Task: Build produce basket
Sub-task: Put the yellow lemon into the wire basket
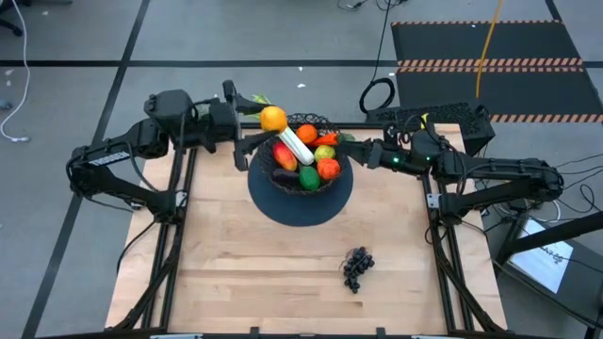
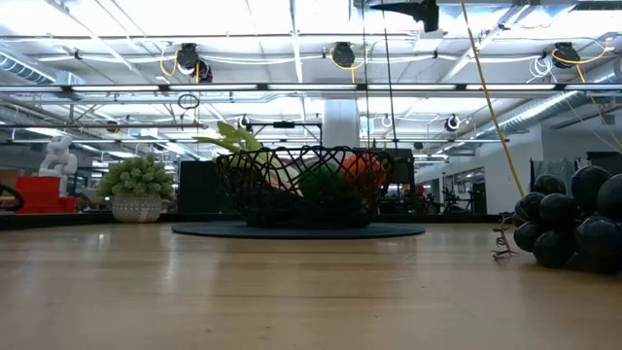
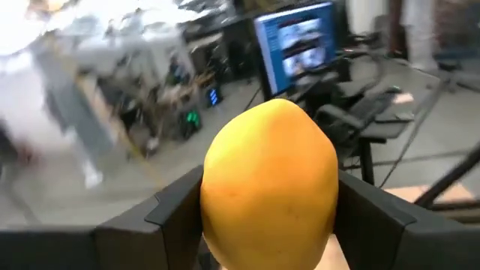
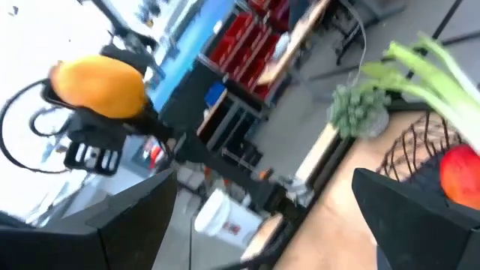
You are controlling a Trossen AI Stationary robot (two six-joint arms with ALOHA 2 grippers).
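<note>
The left gripper (image 1: 267,115) is hanging just past the far-left rim of the basket (image 1: 300,162), its fingers (image 3: 172,206) clamping a yellow lemon (image 3: 268,184) that is sitting squarely between them, filling the gap. The right gripper (image 1: 345,139) is waiting at the basket's right rim, fingers (image 4: 409,206) spread wide and grasping nothing. The basket is resting on a dark mat (image 1: 300,209), holding a leek (image 1: 294,141) and other produce. The grapes (image 1: 357,267) are lying on the table (image 1: 236,264), well apart, nearer the front.
</note>
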